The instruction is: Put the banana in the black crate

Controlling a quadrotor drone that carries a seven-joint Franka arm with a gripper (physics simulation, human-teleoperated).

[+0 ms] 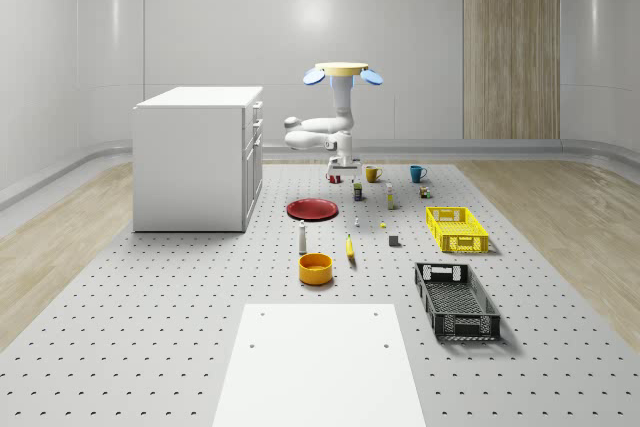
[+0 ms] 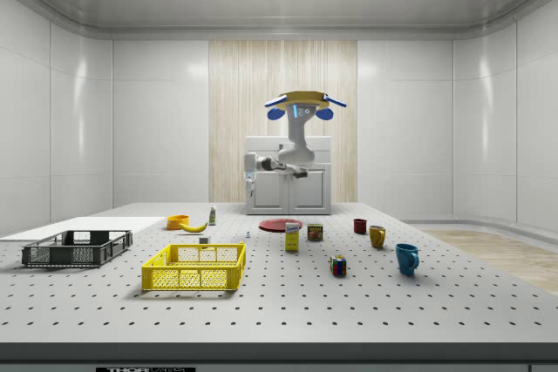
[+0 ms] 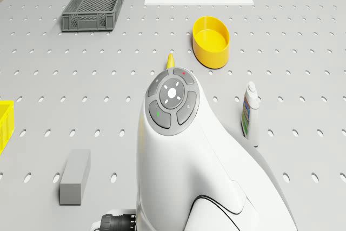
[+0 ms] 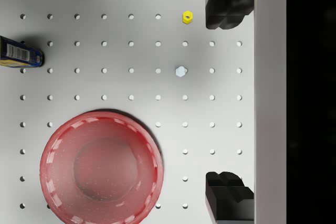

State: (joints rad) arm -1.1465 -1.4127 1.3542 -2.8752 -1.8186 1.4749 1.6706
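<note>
— How's the arm?
— Folded under the hovering drone; gripper points down beside the red plate, fingers wide apart, empty.
— Counts?
— One banana on the table near the yellow bowl; one black crate; two mugs.

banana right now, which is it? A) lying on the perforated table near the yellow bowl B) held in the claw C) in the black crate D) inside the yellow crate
A: in the whole-scene view the banana lies on the perforated table just beside the yellow bowl, apart from the black crate, while the claw hangs open above the table near the red plate with nothing between its fingers.
</note>
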